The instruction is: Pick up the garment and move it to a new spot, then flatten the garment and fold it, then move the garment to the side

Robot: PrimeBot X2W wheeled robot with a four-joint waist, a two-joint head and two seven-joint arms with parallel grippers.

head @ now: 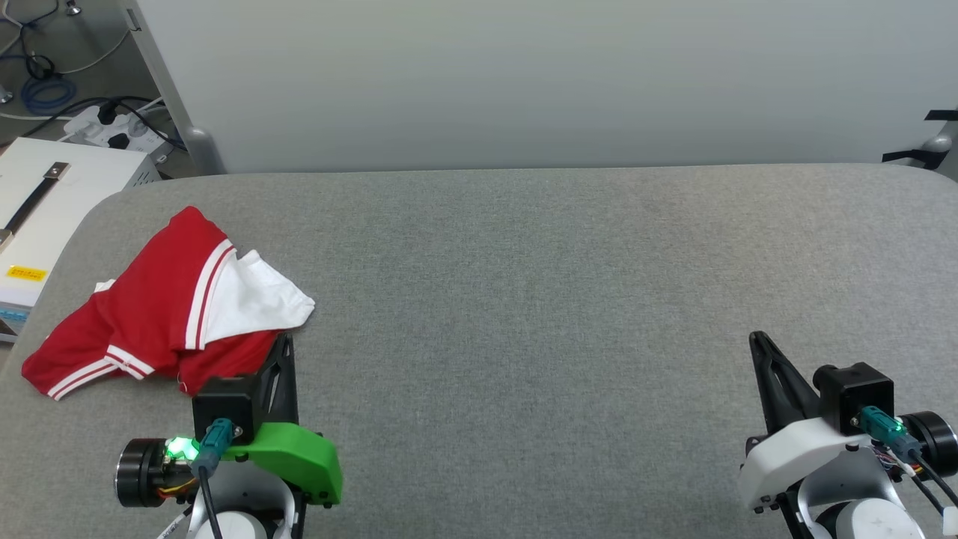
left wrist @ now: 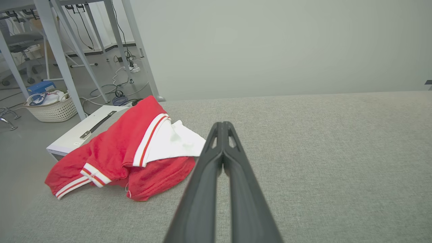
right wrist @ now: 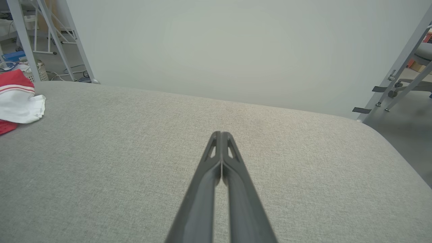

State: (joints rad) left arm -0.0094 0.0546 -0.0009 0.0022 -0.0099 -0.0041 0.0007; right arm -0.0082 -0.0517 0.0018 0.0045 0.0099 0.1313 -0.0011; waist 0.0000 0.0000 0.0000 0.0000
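Lying bunched on the far-left part of the grey padded table (head: 524, 299), the shirt (head: 161, 314) is a red heap with one white sleeve (head: 258, 299) flopped across the top and striped trim showing at two hems; no lettering can be seen as it sits. Its left side comes close to the table's rounded edge, with a white box (head: 45, 195) and floor cables (head: 45, 90) just beyond. Left gripper (head: 283, 342): both fingers (left wrist: 207, 182) pressed together tip to tip, nothing between them, pointing at the near right corner of the heap, just beside the white sleeve; whether they touch cloth cannot be told. Right gripper (head: 756, 338): likewise closed tight and empty, over bare table, well apart from the shirt. Judgement: task at its very start, pick-up not yet made. Risks from here. Driven in with the jaws closed like this, the left gripper would only shove the cloth, and a shove leftward could slide the heap off the edge onto the box or floor. A pinch on the loose sleeve alone would likely lift one layer, leaving the body dragging and twisting, which makes flattening harder. A low approach could catch the table's fabric cover along with the shirt. A one-arm lift of something so much bigger than the fingers may leave it hanging in a bunch, and the right arm has a long reach across to help.
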